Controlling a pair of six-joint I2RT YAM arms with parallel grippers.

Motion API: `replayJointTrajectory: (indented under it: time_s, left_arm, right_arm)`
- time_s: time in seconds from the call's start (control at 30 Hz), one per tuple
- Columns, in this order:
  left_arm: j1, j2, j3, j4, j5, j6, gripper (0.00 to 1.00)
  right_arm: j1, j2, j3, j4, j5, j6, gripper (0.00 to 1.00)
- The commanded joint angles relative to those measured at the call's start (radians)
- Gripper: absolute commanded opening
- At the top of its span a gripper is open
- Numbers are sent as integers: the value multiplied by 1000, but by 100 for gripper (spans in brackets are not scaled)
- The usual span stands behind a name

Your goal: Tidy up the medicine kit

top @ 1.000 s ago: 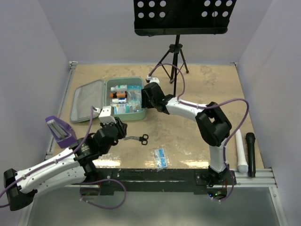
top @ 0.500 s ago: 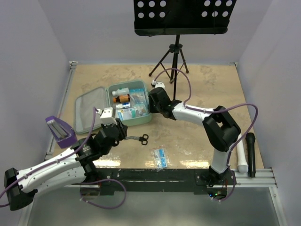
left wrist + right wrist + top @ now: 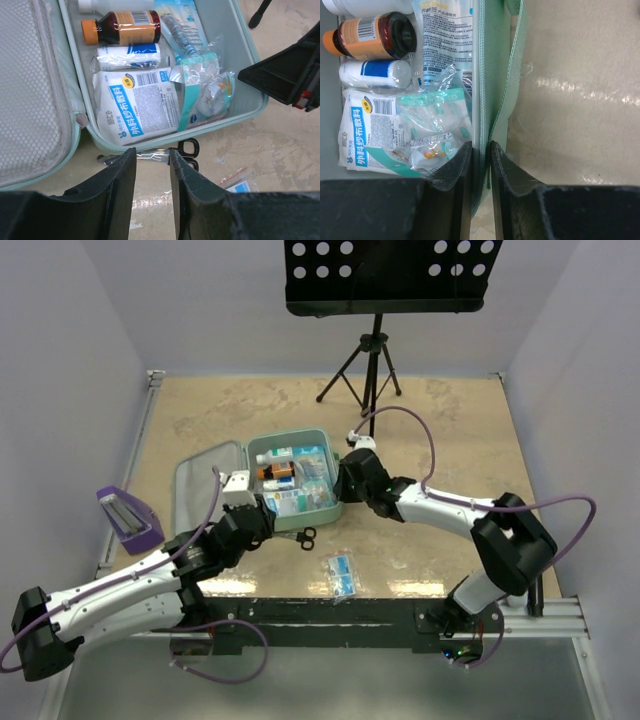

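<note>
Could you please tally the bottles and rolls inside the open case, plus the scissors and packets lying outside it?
Bottles in the mint-green medicine kit: 2 (white plastic bottle, brown glass bottle with orange cap)
Rolls: 1 (white roll with blue label)
Scissors: 1 (black-handled metal scissors)
Packets outside: 1 (small clear blue-printed packet)
Total: 5

I'm looking at the left arm (image 3: 110, 592) and right arm (image 3: 445, 508) wearing white shells and black joints, purple cables (image 3: 560, 501) trailing along them.
</note>
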Motion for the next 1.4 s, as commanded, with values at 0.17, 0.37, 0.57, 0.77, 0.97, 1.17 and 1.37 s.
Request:
replayJointTrajectory:
  time_s: [0.17, 0.37, 0.57, 0.77, 0.97, 1.17, 1.37]
  left_arm:
    - [6, 40, -20, 67, 3, -8, 38]
    - [8, 103, -32, 97, 1, -1, 38]
    - [12, 171, -31, 156, 15, 25, 38]
    - [32, 247, -12, 229, 28, 77, 37]
    - [72, 318, 15, 301, 61, 123, 37]
    - [120, 369, 46, 352, 80, 155, 37]
    - [187, 422, 54, 396, 109, 147, 36]
  right_arm:
    - [11, -233, -177, -17, 6, 144, 8]
    - [11, -333, -294, -36, 31, 196, 8]
    - [13, -417, -349, -60, 35, 230, 8]
    - [14, -495, -366, -113, 49, 247, 8]
    - [14, -503, -334, -113, 74, 224, 17]
    - [13, -434, -265, -93, 95, 176, 24]
    - [5, -301, -200, -25, 92, 133, 18]
